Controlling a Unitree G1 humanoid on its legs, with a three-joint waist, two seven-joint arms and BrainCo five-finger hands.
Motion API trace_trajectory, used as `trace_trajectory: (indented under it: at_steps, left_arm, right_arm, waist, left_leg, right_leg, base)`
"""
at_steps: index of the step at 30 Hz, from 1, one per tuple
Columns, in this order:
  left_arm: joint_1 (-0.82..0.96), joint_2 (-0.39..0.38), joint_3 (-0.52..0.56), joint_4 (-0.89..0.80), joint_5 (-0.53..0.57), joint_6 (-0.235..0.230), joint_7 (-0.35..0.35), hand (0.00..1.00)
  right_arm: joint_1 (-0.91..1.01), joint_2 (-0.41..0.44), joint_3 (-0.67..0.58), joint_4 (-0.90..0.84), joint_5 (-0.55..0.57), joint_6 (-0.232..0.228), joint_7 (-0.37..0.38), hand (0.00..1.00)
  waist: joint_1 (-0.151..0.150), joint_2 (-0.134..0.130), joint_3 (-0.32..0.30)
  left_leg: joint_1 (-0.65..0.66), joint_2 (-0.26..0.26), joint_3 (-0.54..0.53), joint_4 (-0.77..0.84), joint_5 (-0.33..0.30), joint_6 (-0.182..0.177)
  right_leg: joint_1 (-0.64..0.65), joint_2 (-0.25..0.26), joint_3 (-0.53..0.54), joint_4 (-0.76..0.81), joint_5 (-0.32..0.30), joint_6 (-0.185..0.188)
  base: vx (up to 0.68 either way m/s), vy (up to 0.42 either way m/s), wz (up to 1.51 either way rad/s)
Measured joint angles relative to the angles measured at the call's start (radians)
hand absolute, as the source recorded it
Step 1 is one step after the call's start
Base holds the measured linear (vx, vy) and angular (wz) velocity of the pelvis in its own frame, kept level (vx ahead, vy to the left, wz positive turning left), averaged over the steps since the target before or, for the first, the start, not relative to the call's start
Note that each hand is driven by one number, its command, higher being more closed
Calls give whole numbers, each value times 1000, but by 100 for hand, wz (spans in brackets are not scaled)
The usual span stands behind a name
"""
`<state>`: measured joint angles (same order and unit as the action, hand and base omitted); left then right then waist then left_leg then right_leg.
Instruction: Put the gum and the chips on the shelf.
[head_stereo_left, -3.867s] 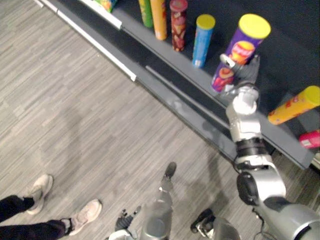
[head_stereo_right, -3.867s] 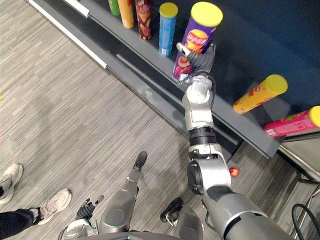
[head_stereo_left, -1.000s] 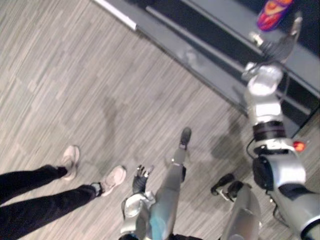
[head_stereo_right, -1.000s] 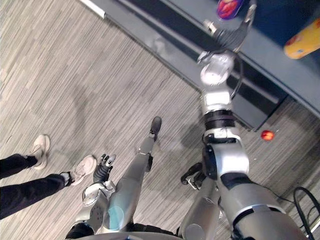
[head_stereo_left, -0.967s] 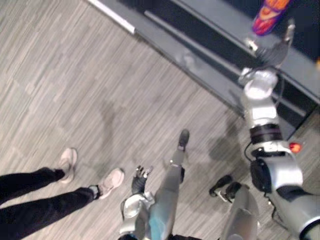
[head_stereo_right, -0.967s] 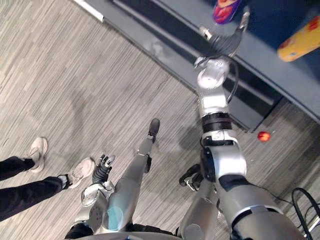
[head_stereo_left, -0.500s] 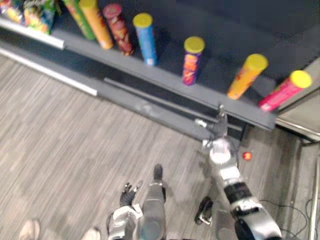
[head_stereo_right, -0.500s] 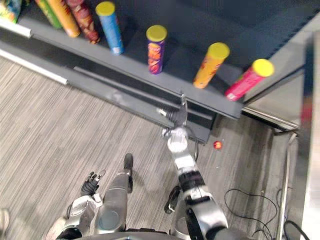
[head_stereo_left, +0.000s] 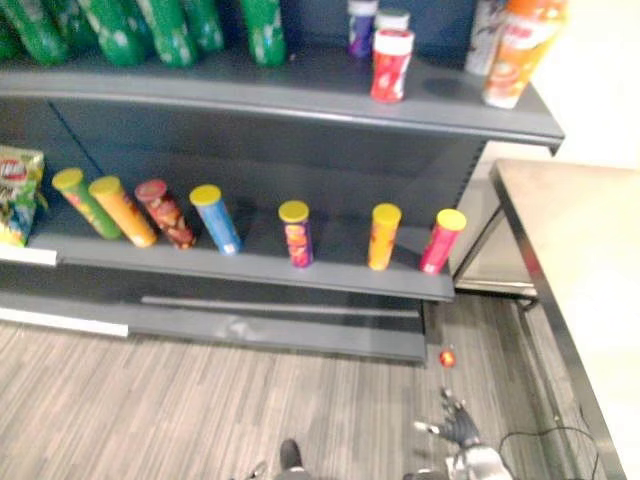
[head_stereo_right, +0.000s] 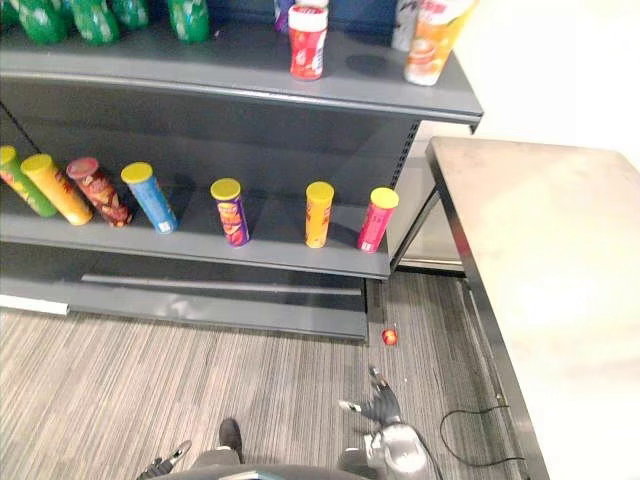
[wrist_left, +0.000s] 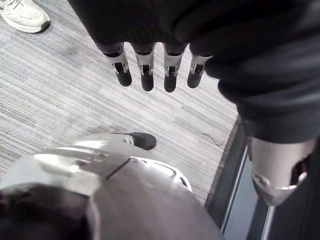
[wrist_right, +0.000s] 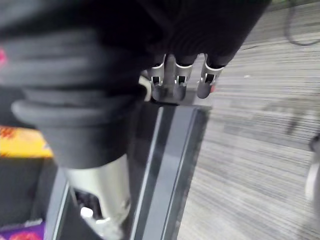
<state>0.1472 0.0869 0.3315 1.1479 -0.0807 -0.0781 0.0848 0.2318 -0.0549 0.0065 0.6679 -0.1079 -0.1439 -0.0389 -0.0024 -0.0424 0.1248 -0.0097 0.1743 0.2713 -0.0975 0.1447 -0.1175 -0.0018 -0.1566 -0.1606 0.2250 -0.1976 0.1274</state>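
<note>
Seven chip tubes (head_stereo_left: 295, 232) on lower shelf (head_stereo_left: 250, 268), red object (head_stereo_left: 447, 356) below

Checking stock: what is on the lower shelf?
Seven chip cans stand in a row on the lower shelf, a chip bag left of them. Anything behind the cans is covered.

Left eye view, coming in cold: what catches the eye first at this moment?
A row of chip cans stands upright along the lower shelf, with green bottles lined up on the upper shelf. A small red object lies on the floor by the shelf's base. The right hand hangs open and empty on the near side of it.
</note>
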Motion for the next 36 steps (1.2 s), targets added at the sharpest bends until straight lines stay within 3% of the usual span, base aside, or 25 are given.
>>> trace_trajectory:
  at_steps: [6,10,20,36]
  left_arm:
    - [8,-10,30,6,7,0,10,0]
    - [17,-14,32,10,6,0,14,0]
    - [16,-11,28,45,6,0,18,0]
    - [13,2,-21,80,-3,-1,-13,0]
  right_arm:
    - [-37,11,-253,321,47,8,-29,0]
    - [-31,16,-341,438,84,21,-48,0]
    - [-34,34,-478,532,239,59,-75,0]
    - [-62,30,-511,570,267,73,-81,0]
  waist:
    - [3,9,-16]
    - [0,17,-26]
    - [2,23,-40]
    - [0,27,-51]
  left_leg:
    - [49,-5,11,-6,-10,-1]
    - [52,-6,18,-6,-17,-5]
    - [64,-15,13,-7,-30,-7]
    - [65,-19,-9,-7,-30,-6]
  right_leg:
    - [67,-1,6,-49,16,3]
    - [78,-1,9,-73,22,1]
    - [111,-5,-1,-104,27,2]
    - [132,-6,-24,-121,29,6]
  base:
    - [6,6,-2]
    - [6,9,-4]
    - [23,-5,2]
    - [26,-8,3]
